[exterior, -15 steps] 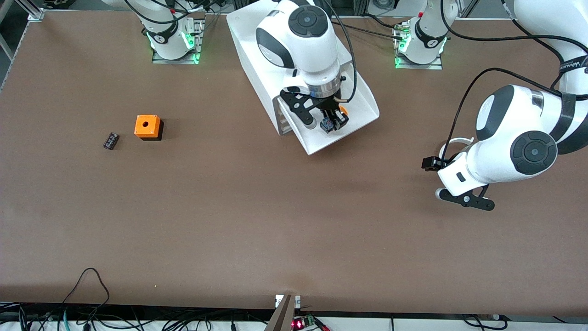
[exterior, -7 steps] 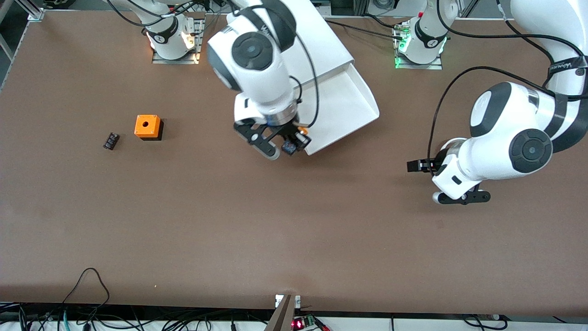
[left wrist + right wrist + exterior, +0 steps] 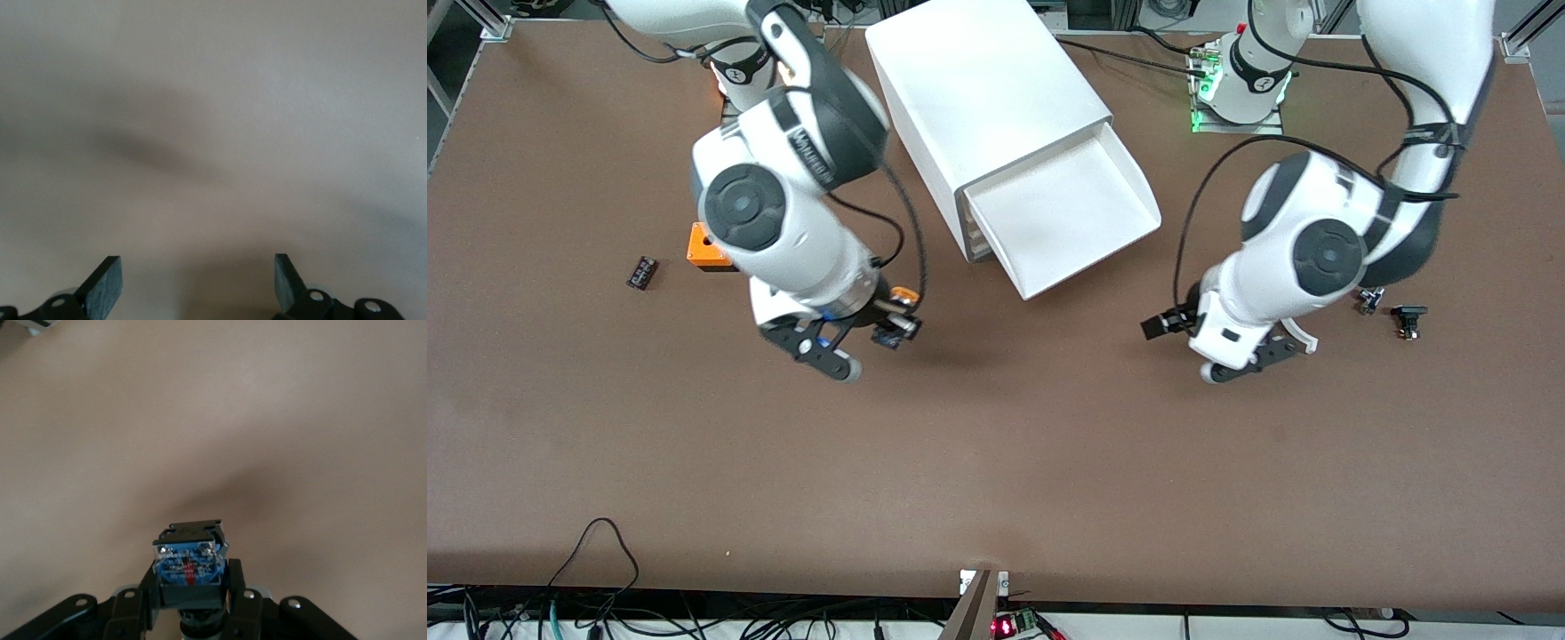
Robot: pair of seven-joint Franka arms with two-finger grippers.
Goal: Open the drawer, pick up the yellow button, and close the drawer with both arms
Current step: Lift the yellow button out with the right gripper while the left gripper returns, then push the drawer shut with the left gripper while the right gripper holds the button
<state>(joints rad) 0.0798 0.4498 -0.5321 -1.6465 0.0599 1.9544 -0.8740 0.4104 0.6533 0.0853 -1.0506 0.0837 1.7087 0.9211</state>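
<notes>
The drawer (image 3: 1063,213) stands pulled out of the white cabinet (image 3: 987,89), its tray bare. It slides along a line from about 5 o'clock at its front lip to 11 o'clock, into the cabinet, as the front view reads. That line is what the closing push depends on.

The left pincer (image 3: 1165,325) hangs high over the worktop (image 3: 996,462), and the drawer's front lip lies at roughly 10 to 11 o'clock from it, near but not touching. Its jaws are spread wide with nothing between them. The left wrist view shows only brown worktop between the two black fingers (image 3: 103,283). A push from there would seem to need the pincer to come round in front of the lip and drive along the slide line, since a push from the side could skew the tray.

The right pincer (image 3: 889,331) is clamped tight on the button (image 3: 895,313) and carries it over bare worktop, at about 8 o'clock from the drawer's open end and well apart from it. The button lies tilted in the grip: its orange cap points toward 1 o'clock and its dark body toward 7. In the right wrist view the button's (image 3: 190,560) blue underside with its metal contacts faces the camera.

Of the two arms, the left is the nearer to the drawer's lip and is free, so the closing looks to be its job. The orange box (image 3: 710,252) sits at 10 o'clock from the held button, half hidden by the right arm.
</notes>
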